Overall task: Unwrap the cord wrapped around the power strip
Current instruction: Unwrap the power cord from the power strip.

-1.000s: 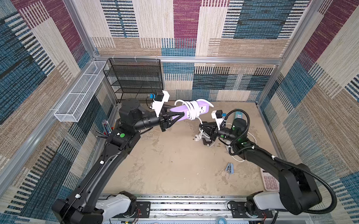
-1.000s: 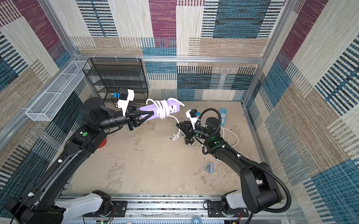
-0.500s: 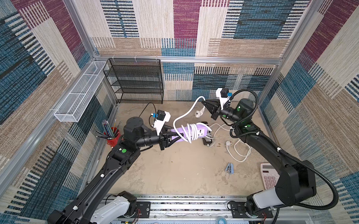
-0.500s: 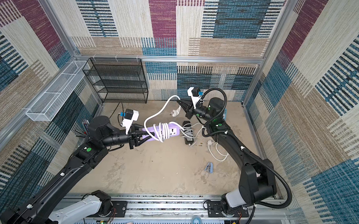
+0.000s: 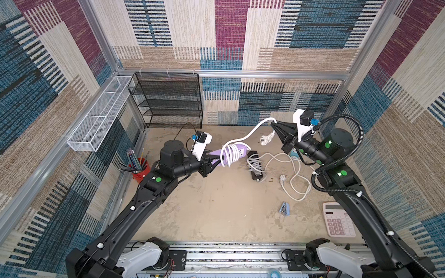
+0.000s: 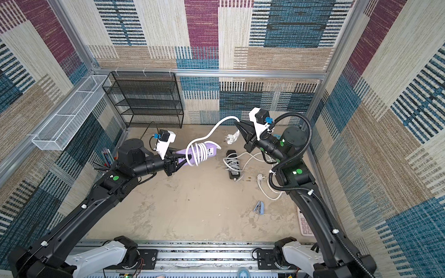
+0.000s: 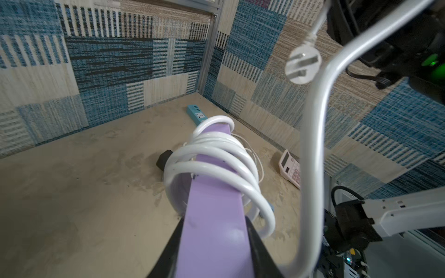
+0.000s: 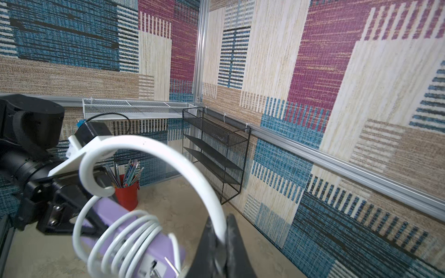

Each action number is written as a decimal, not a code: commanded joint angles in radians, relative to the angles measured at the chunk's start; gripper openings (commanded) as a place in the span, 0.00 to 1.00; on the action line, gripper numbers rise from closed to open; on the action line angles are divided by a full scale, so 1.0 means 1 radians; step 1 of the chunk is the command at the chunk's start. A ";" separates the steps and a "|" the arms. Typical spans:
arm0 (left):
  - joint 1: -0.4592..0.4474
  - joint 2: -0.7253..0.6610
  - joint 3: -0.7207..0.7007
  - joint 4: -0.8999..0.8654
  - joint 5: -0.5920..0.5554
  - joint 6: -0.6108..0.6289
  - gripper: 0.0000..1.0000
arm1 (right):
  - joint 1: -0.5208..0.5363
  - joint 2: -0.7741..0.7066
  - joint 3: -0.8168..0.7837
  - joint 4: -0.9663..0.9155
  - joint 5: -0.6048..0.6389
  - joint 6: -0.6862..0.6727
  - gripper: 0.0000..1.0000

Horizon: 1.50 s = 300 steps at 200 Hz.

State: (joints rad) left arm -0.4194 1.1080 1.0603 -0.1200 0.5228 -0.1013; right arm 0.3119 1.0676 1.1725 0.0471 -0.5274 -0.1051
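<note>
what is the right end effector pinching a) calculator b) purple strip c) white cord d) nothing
c: the right end effector is shut on the white cord, while the purple strip sits in the left end effector.

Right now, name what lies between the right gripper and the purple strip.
The white cord arcs from right gripper to purple strip, in both top views.

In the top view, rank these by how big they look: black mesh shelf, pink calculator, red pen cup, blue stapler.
black mesh shelf
pink calculator
red pen cup
blue stapler
The calculator lies nearer the camera, which flatters it.
</note>
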 commanded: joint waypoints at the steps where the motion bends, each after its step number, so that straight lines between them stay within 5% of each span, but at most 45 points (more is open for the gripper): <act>1: 0.006 0.034 0.072 0.042 -0.129 0.075 0.00 | -0.001 -0.056 -0.051 -0.094 0.096 0.039 0.00; 44: 0.008 0.075 0.151 0.101 -0.241 0.134 0.00 | 0.000 -0.131 -0.253 -0.113 0.186 0.182 0.00; 117: 0.016 0.006 0.040 0.299 -0.331 0.192 0.00 | -0.001 -0.112 -0.512 -0.159 0.344 0.369 0.00; 300: 0.026 0.013 -0.056 0.475 -0.215 0.088 0.00 | 0.002 0.332 -0.678 -0.028 0.480 0.652 0.00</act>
State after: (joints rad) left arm -0.3973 1.1179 1.0084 0.1635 0.3092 0.0196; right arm 0.3134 1.3758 0.4908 0.0212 -0.0944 0.5133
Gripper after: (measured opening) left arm 0.343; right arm 0.090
